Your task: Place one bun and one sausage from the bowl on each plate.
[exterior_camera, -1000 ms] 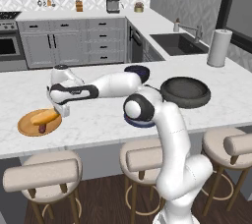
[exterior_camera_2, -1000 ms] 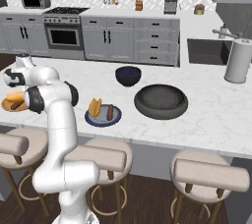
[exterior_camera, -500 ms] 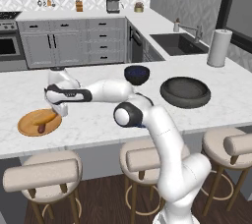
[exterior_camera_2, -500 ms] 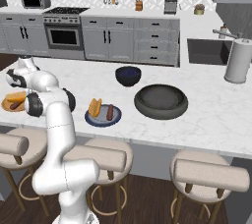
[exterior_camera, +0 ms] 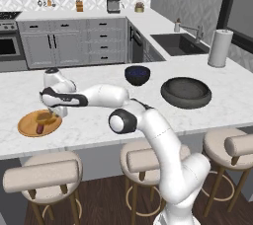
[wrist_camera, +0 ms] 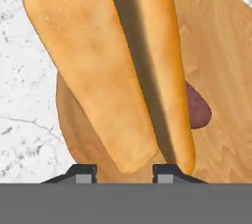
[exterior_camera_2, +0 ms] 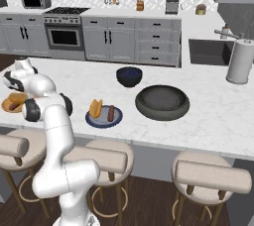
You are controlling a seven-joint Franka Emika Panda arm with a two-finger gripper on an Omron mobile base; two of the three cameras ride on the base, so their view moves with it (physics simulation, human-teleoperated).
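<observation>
My gripper (exterior_camera: 51,113) hangs low over the tan wooden plate (exterior_camera: 27,126) at the counter's left end. In the hand view its fingertips (wrist_camera: 83,174) stand apart, open, and a golden bun (wrist_camera: 98,70) lies on the plate (wrist_camera: 221,46) with its near end between them. A sausage (wrist_camera: 198,111) lies beside the bun. The blue-rimmed plate (exterior_camera_2: 101,121) carries a bun (exterior_camera_2: 95,108) and a sausage (exterior_camera_2: 110,113). The wide dark bowl (exterior_camera: 186,92) sits to the right, and nothing shows inside it.
A smaller dark blue bowl (exterior_camera: 137,75) stands behind the middle of the counter. A paper towel roll (exterior_camera: 219,47) is at the far right next to the sink (exterior_camera: 178,44). Stools (exterior_camera: 42,174) line the counter's near edge.
The jaws have parted over the wooden plate and the bun now rests there. The arm's elbow has swung lower and nearer the counter's front.
</observation>
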